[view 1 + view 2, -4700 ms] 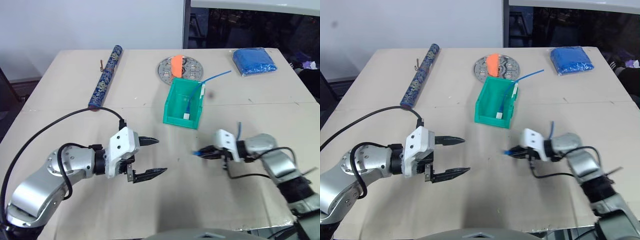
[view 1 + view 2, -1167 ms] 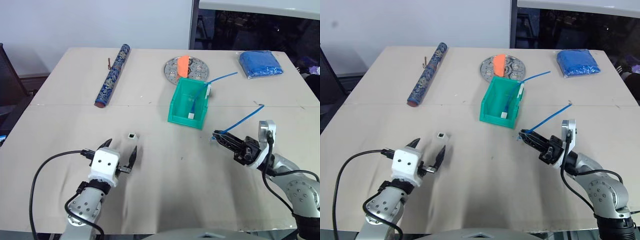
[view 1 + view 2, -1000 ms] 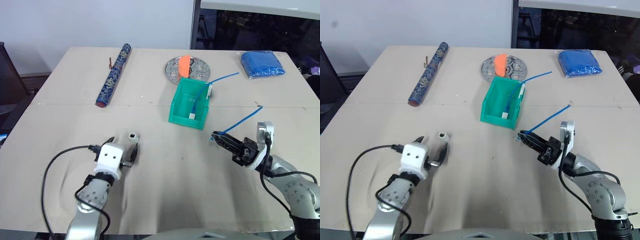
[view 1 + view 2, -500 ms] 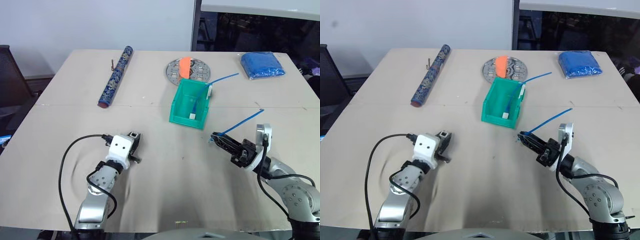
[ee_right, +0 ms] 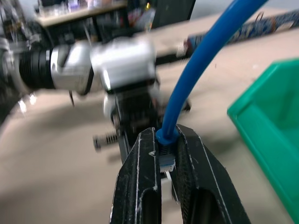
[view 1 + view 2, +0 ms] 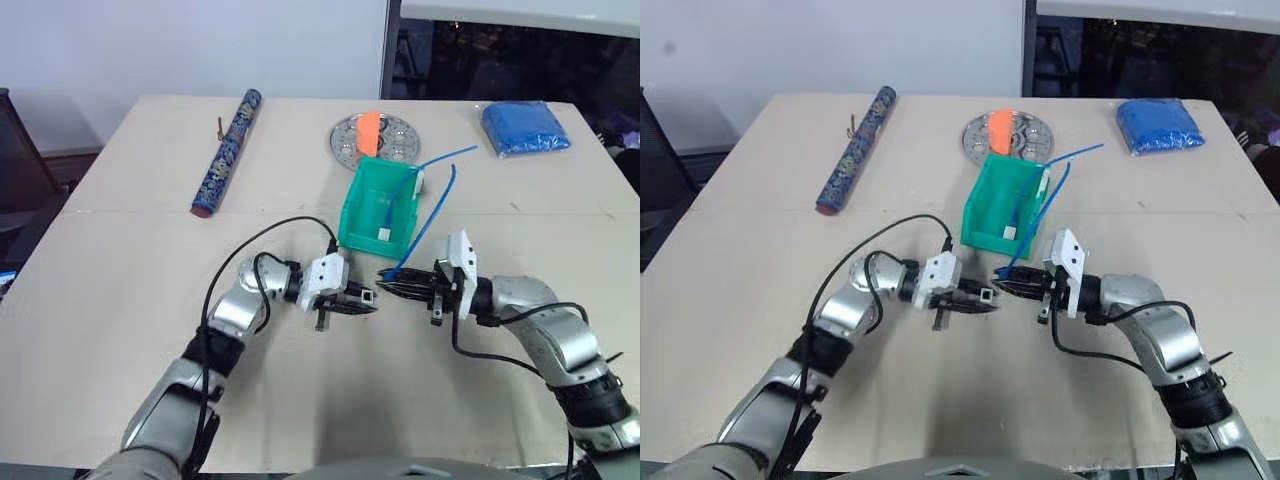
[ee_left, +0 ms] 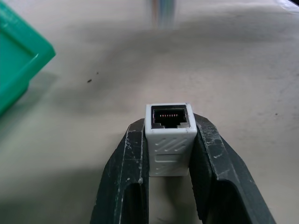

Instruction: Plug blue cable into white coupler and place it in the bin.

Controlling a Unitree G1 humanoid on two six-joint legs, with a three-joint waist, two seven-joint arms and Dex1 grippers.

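Left gripper: two black fingers clamped on the small white plastic coupler cube, one finger on each side face; the coupler sits at the fingertips, its dark socket hole facing up; held above the beige table, in front of the bin; gripper lies roughly level, pointing to the robot's right.

Right gripper: fingers pressed together on the plug end of the thin bright-blue cable; the small clear plug sits between the pads, its tip facing down; gripper lies roughly level, pointing to the robot's left; the two grippers face each other tip to tip; plug and coupler near but apart, a small gap between them.

Cable: long axis runs from the pinched plug up and away from the robot, the free length rising in a curve beside the bin's right wall.

Small teal-green open-top plastic bin: just behind the two grippers; inside it a second blue cord with a second white coupler at its lower end.

Further back: round perforated metal plate bearing an orange piece; folded blue cloth pad at the far right; long dark-blue patterned roll at the far left.
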